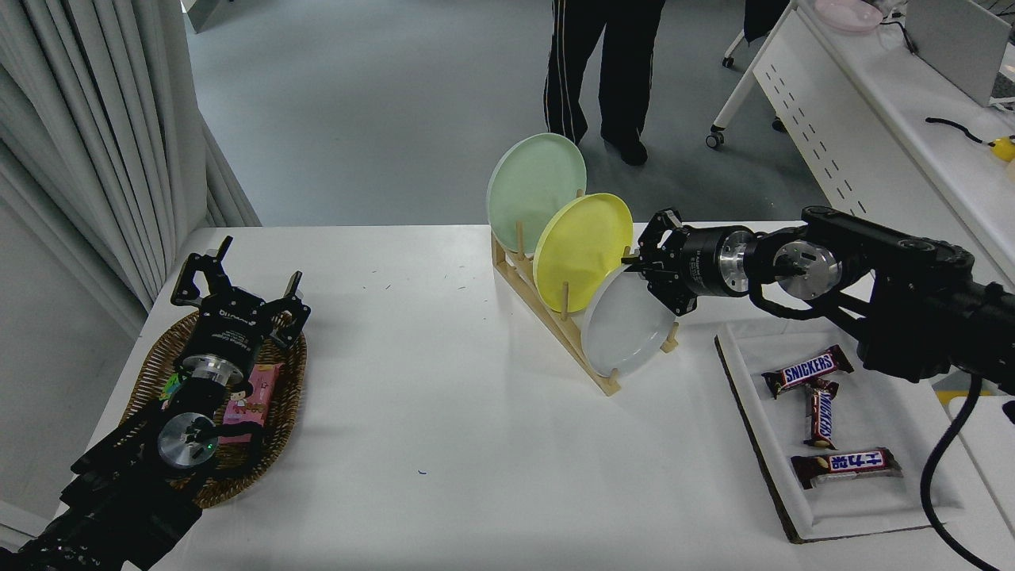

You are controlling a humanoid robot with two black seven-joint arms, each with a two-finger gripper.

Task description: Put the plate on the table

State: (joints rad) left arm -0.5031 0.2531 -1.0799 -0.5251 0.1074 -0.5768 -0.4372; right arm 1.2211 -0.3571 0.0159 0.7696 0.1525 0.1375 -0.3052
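Note:
The light grey-white plate [626, 329] stands on edge in the front slot of a wooden rack [555, 329] on the white table [444, 444]. My right gripper [637, 263] reaches in from the right and is shut on the plate's upper rim, just beside the yellow plate [583, 250]. The plate's lower edge still sits in the rack. My left gripper [258, 266] is parked open at the lower left, over a wicker basket [155, 373].
A pale green plate [535, 190] stands in the rack's back slot. A white tray [749, 396] with three chocolate bars [809, 371] lies at the right. A person's legs [603, 71] stand beyond the table. A white desk [856, 119] is at the far right.

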